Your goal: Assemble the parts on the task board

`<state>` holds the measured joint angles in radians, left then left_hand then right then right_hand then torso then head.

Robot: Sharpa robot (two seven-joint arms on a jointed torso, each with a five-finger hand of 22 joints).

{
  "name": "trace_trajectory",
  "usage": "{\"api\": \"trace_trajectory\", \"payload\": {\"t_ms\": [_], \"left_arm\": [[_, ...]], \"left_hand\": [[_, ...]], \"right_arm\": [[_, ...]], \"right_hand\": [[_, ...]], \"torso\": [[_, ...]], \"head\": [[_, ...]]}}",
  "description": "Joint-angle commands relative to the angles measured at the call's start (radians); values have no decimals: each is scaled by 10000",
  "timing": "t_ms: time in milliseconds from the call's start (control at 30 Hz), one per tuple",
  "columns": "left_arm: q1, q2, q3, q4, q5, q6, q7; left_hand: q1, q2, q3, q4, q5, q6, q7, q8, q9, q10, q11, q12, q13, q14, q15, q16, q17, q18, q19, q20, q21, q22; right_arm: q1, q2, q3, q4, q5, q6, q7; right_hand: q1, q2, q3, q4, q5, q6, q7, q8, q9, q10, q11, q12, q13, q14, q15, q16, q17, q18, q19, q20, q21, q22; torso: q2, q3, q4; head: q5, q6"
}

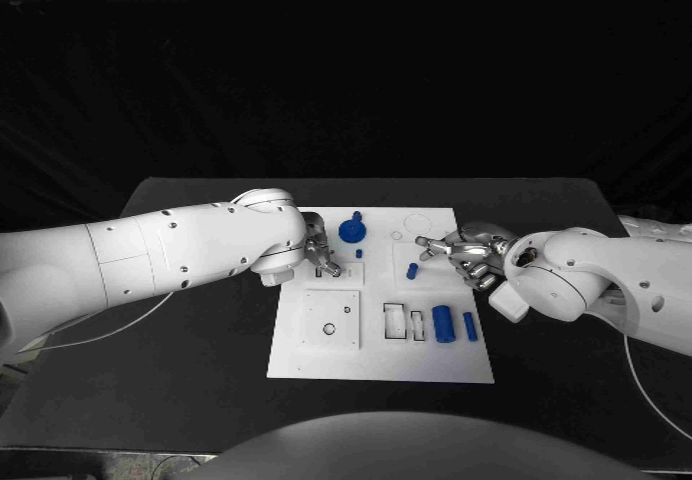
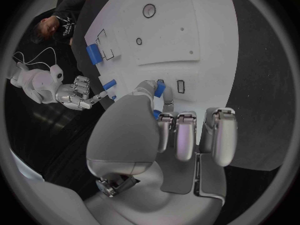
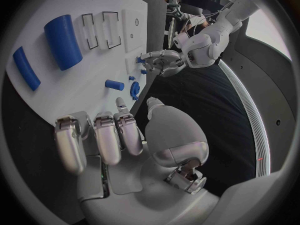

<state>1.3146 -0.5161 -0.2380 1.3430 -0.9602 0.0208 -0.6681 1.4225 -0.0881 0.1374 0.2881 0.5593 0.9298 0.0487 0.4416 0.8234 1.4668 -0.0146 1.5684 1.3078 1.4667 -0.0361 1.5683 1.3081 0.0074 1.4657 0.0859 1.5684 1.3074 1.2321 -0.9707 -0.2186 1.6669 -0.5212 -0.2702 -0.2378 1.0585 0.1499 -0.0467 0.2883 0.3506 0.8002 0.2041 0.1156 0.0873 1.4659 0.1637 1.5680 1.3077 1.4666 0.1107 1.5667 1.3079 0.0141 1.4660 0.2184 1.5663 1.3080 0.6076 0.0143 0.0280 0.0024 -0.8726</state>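
Two white arms reach over the black counter (image 1: 173, 350) to the white task board (image 1: 378, 350). On the board lie a big blue cylinder (image 1: 443, 324), a slim blue bar (image 1: 470, 326) and a small blue peg (image 1: 413, 270). The left hand (image 1: 320, 258) pinches a small blue part (image 2: 160, 89); the right hand (image 1: 464, 255) hovers empty, fingers loosely curled and apart.

This is looking like a robotics lab or test cell: a black table (image 1: 202, 400) is standing against a dark backdrop, a white task board (image 1: 325, 365) with outlined slots is lying on it, and cables (image 1: 123, 325) are trailing off the arms.
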Motion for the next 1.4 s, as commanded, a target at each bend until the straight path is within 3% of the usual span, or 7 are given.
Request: {"api": "trace_trajectory", "payload": {"t_ms": [33, 467, 767, 1267, 1400], "left_arm": [[0, -11, 5, 47, 119, -189, 250], [30, -224, 21, 163, 672, -76, 329], [99, -359, 44, 141, 1029, 459, 395], [186, -247, 62, -270, 1717, 1306, 597], [191, -184, 69, -442, 2067, 1456, 634]], "left_hand": [[71, -33, 76, 9, 46, 280, -186, 79, 64, 1040, -85, 24, 2629, 1041, -66, 25, 2627, -74, 1051, -44, 24, 2634], [59, 16, 320, 32, 152, 309, -218, 158, 139, 1040, -127, 24, 2629, 1041, -76, 25, 2627, -74, 1051, -53, 24, 2634], [-44, 95, 479, 46, 155, 326, -192, 128, 124, 1040, -106, 24, 2629, 1041, -81, 25, 2627, -74, 1051, -59, 24, 2634], [-893, 249, 645, 61, 83, 491, -108, -249, -183, 1040, -22, 24, 2629, 1041, -89, 25, 2627, -74, 1051, -71, 24, 2634], [-872, 454, 791, 35, 101, 558, -122, -320, -252, 1040, -36, 24, 2629, 1041, -91, 25, 2627, -74, 1051, -74, 24, 2634]], "right_arm": [[-11, 5, -1, -1, -22, 122, 45], [-13, 20, -1, -15, -24, 123, 34], [-13, 1, -1, -14, -27, 113, 17], [-13, 2, -1, -11, -27, 115, 6], [-13, -3, -1, -11, -27, 114, 3]], "right_hand": [[87, -11, -41, 1, 68, -84, 335, 66, 15, 1049, 60, 28, 2631, 1042, 48, 41, 2629, -141, 1048, 44, 45, 2628], [87, -11, -41, 1, 68, -84, 335, 66, 15, 1049, 60, 28, 2631, 1042, 48, 41, 2629, -141, 1048, 44, 45, 2628], [102, 0, -42, 0, 73, -82, 335, 72, 16, 1049, 60, 28, 2631, 1042, 49, 41, 2629, -141, 1048, 45, 45, 2628], [102, 0, -42, 0, 73, -82, 335, 72, 16, 1049, 60, 28, 2631, 1042, 49, 41, 2629, -141, 1048, 45, 45, 2628], [114, 9, -42, -1, 77, -80, 334, 77, 17, 1049, 60, 28, 2631, 1042, 49, 41, 2629, -141, 1048, 45, 45, 2628]], "torso": [[0, -1, 1], [-1, 2, -4], [-2, 6, 2], [5, 1, -4], [1, 1, -4]], "head": [[-7, 0], [-7, 0], [-31, 0], [-54, 0], [-58, 0]]}}
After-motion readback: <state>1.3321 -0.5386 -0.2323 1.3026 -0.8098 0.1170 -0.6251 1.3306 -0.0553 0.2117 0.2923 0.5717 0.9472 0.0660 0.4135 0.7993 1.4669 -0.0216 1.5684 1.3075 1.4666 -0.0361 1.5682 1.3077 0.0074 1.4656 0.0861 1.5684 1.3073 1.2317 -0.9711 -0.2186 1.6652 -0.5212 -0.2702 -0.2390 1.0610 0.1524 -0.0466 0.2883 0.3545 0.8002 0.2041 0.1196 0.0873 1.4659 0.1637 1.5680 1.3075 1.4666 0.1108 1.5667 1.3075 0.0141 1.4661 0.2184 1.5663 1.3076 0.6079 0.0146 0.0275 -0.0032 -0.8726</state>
